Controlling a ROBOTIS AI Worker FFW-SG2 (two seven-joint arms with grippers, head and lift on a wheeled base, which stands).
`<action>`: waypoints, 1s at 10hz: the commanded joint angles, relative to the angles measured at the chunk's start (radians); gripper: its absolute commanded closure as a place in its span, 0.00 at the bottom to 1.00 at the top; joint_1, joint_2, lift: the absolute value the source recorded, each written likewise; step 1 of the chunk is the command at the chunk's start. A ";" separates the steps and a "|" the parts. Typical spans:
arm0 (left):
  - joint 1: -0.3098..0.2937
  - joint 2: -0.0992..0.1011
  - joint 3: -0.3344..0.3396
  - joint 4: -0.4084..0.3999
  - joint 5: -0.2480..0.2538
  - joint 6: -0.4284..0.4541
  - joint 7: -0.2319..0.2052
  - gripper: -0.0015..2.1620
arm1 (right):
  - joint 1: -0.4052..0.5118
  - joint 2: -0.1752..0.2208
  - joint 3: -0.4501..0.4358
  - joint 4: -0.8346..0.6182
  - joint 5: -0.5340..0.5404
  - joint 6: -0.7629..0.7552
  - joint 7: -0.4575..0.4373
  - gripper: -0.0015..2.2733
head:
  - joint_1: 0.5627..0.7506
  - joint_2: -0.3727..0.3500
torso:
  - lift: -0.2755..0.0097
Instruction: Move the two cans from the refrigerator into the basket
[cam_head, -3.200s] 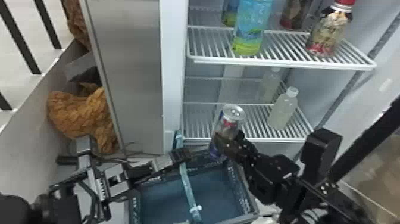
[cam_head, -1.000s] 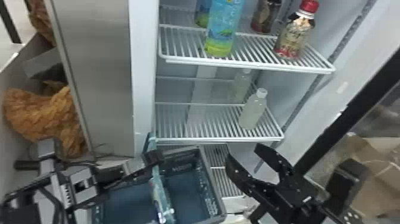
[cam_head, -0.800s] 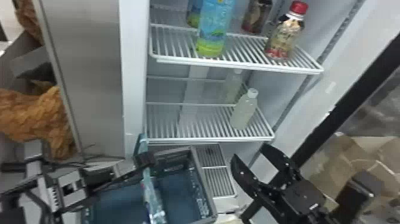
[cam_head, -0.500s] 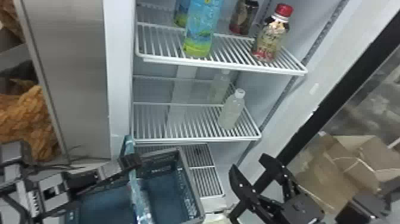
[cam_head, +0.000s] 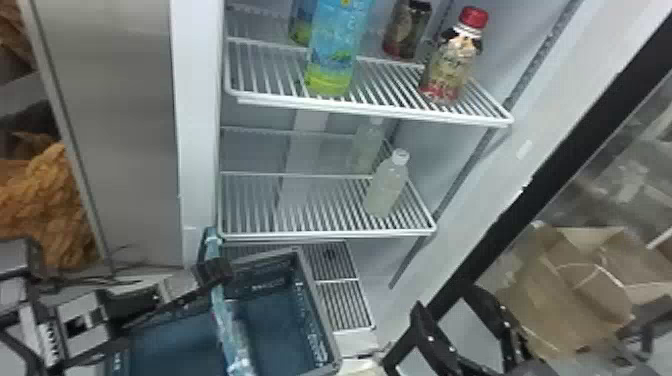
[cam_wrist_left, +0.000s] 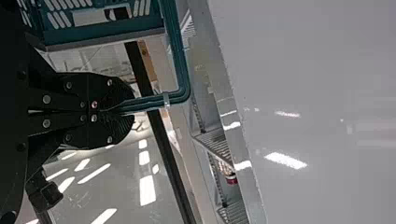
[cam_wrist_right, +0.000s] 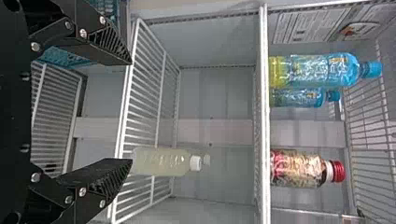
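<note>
Basket (cam_head: 270, 281) beside left claw (cam_head: 216, 272), handle (cam_wrist_left: 175, 51) clamped inside.

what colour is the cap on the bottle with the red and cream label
Red, clearest in the right wrist view.

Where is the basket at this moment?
In the head view, the basket is low and left of centre, below the shelf with the pale bottle; the left gripper holds its handle.

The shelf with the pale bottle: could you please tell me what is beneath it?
Below the shelf is a white rack; its left part is covered by the basket.
</note>
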 joint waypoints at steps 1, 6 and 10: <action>0.001 -0.001 0.002 0.000 0.001 0.000 0.000 0.56 | 0.021 0.001 -0.013 0.026 -0.004 -0.045 0.009 0.15 | 0.70 0.03 | 0.20; 0.006 -0.009 0.012 -0.002 0.005 -0.002 -0.002 0.56 | 0.036 0.009 -0.009 0.031 -0.008 -0.065 0.010 0.15 | 0.70 0.03 | 0.20; 0.008 -0.010 0.014 -0.002 0.007 -0.002 -0.002 0.56 | 0.026 0.009 -0.009 0.036 -0.004 -0.063 0.010 0.15 | 0.70 0.03 | 0.20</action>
